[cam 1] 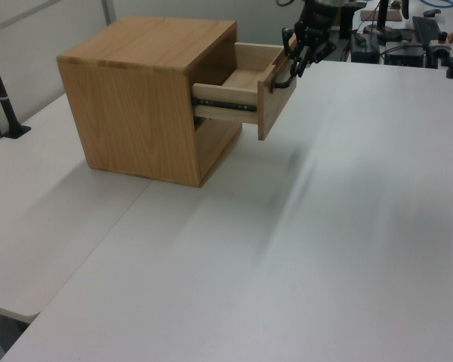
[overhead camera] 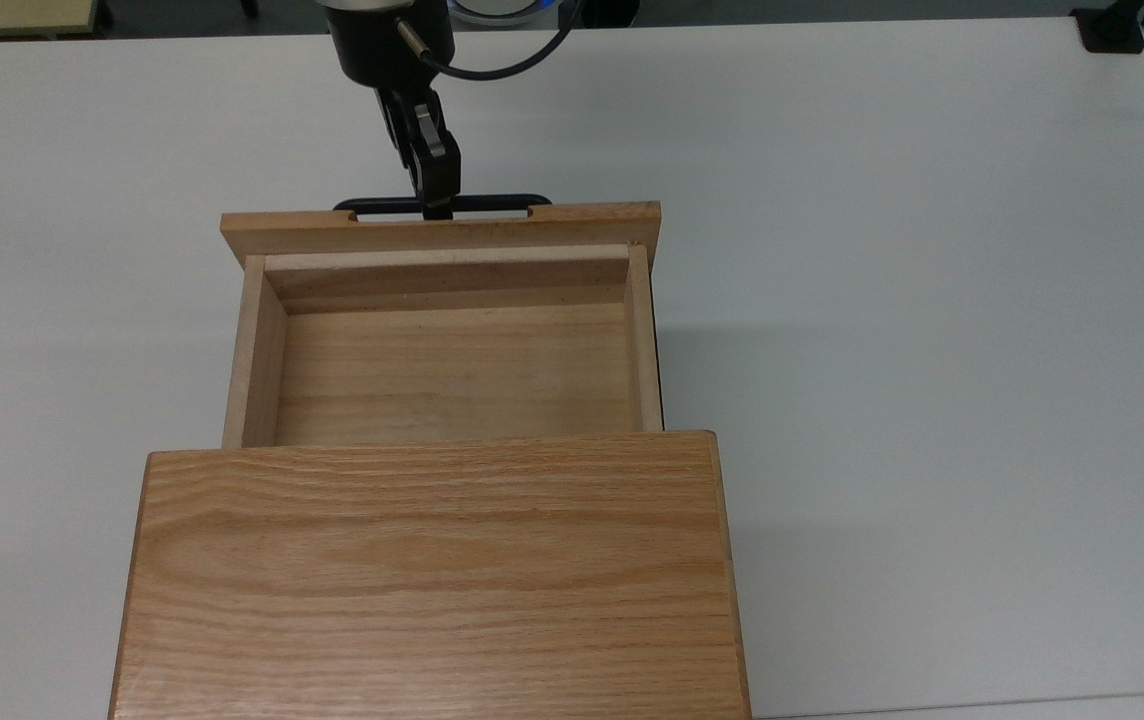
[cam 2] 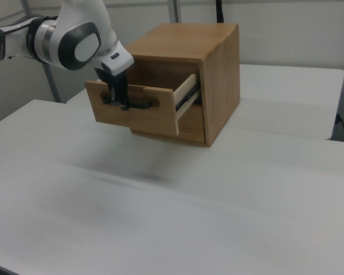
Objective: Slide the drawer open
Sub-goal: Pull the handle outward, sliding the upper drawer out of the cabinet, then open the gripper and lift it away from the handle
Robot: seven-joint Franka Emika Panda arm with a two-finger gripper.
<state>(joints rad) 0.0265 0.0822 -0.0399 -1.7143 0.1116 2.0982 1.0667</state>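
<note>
The drawer (overhead camera: 452, 375) is the upper one of an oak box (overhead camera: 432, 570) and stands pulled well out, its light wooden tray bare inside. A thin black bar handle (overhead camera: 502, 203) runs across its flat front panel (overhead camera: 332, 232). My gripper (overhead camera: 437, 208) is shut on the middle of that handle, reaching from the top view's upper edge. The left view has the drawer (cam 1: 245, 83) sticking out on metal slides toward the left view's right, with the gripper (cam 1: 293, 66) at its front. In the right view the gripper (cam 2: 124, 103) clamps the handle (cam 2: 143, 105) on the panel (cam 2: 155, 117).
The box sits on a wide white table (overhead camera: 932, 350). A second, lower drawer front (cam 2: 190, 129) stays flush in the box. A black pole (cam 1: 0, 83) stands at the left view's left. A black mount (overhead camera: 1110, 28) sits at the table's far corner.
</note>
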